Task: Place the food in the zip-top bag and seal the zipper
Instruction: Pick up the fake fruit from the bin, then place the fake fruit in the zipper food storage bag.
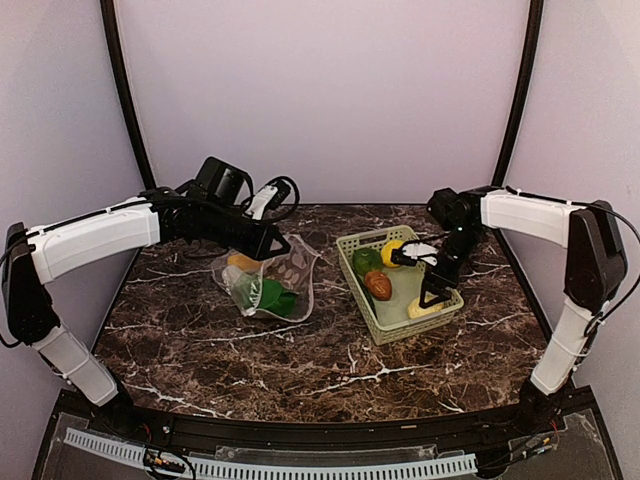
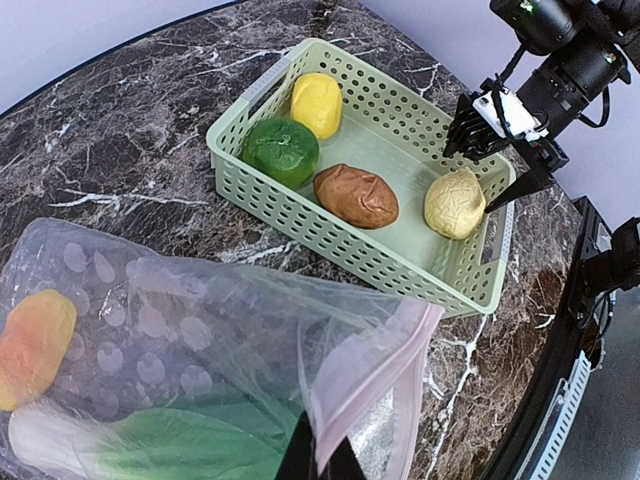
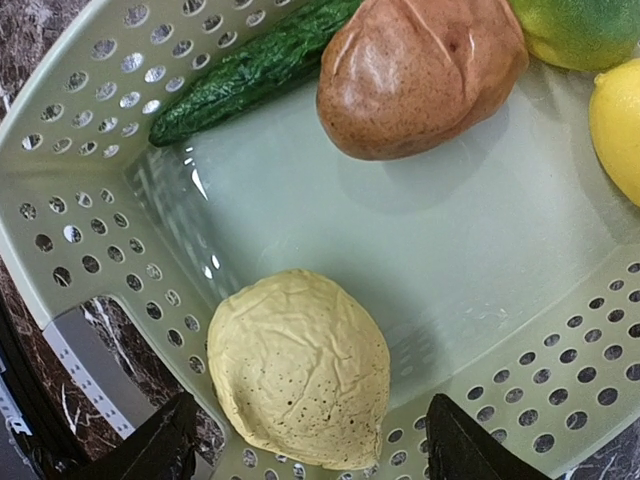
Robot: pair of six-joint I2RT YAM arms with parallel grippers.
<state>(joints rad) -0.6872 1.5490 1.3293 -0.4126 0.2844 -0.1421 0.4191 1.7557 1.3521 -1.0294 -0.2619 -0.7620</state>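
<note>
1. Dark marbled desk [image 1: 250, 360], pale walls behind: two robot arms work over a clear bag [image 1: 270, 280] on the left and a light green basket [image 2: 300, 225] on the right.
2. The left tool [image 2: 320, 455] is clenched on the bag's mouth beside its pink strip [image 2: 375, 375], holding that edge up. A bok choy [image 2: 150, 440] and an orange-yellow piece [image 2: 35, 345] lie inside.
3. The right tool [image 3: 315, 455] hangs released inside the basket, its fingers set wide on either side of a pale yellow piece [image 3: 300, 370], with no contact visible.
4. That piece sits hard against the basket's end wall, so a closing finger may catch the wall and drag the basket along.
5. Its rounded, wrinkled shape may also squirt free under a shallow pinch.
6. One pinch alone holds the bag, and the slack mouth could sag shut as food arrives, spilling a piece onto the desk.
7. A lemon [image 2: 317, 103], green pepper [image 2: 281, 150], red-brown piece [image 2: 356, 195] and dark green ridged vegetable [image 3: 250, 70] wait in the basket, all apart from the pale piece. The basket's wall is the one barrier on the way out.
</note>
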